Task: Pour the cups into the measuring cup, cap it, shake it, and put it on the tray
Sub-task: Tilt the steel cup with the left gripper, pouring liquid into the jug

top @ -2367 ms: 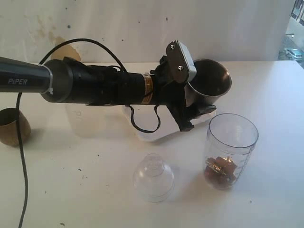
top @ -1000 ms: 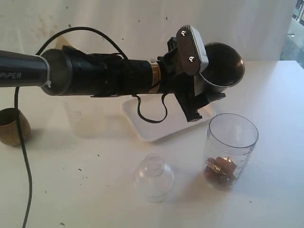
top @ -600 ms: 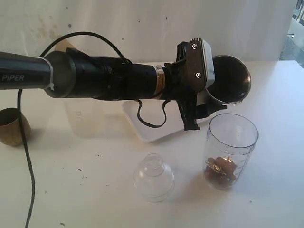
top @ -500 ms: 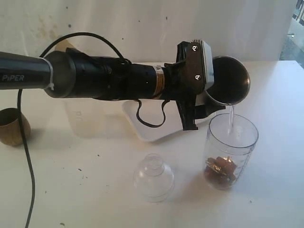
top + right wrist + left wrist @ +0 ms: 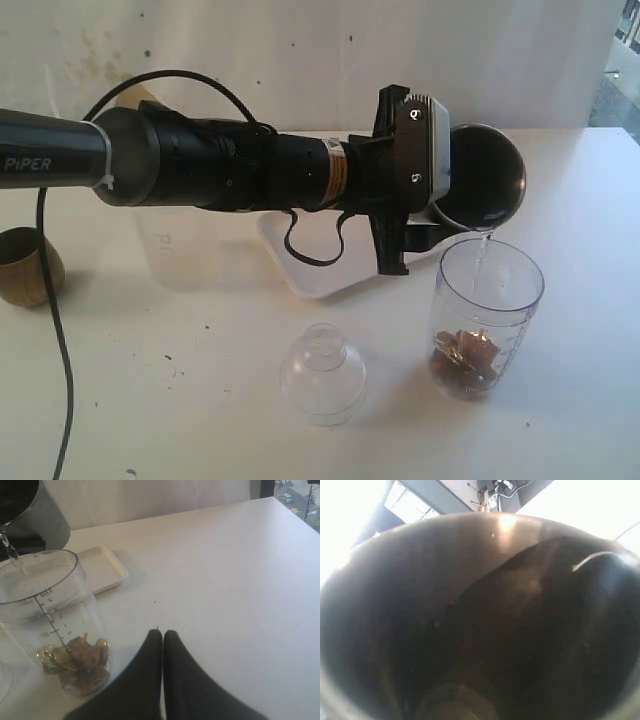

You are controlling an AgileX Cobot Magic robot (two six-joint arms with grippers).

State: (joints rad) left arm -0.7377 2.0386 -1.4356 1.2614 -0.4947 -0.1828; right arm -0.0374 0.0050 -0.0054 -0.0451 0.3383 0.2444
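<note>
Measuring cup (image 5: 487, 318) stood upright on the white table (image 5: 180, 400) at the near right. Its mouth was open, and a clump of brown pieces (image 5: 465, 355) lay in a little liquid at its narrow base. Near it, to its left, sat the clear domed lid (image 5: 323, 374), apart from the cup and not yet fitted, which made sense with pouring under way. The right gripper (image 5: 162, 639) sat well above the table near the measuring cup with its two dark fingers pressed together on nothing (idle, I judged, perhaps kept close for the capping step).

Above the cup's rim, the left gripper (image 5: 432, 205) was clamped on the steel tumbler (image 5: 487, 185). It was rolled so that the tumbler lay nearly on its side with its lip over the cup's mouth. A thin stream of clear liquid (image 5: 481, 252) fell from that lip into the cup. The tilt, and the lip's place just over the opening, looked chosen to land the stream inside and not on the table. The left wrist view showed mostly the tumbler's dark interior (image 5: 480, 620).

Behind the pour, the tray (image 5: 325, 275) lay flat, partly hidden by the arm. Farther left stood the frosted cup (image 5: 170, 245), and the brown cup (image 5: 25, 265) sat at the far left, well apart from the pour. Whether either held anything, I could not tell.
</note>
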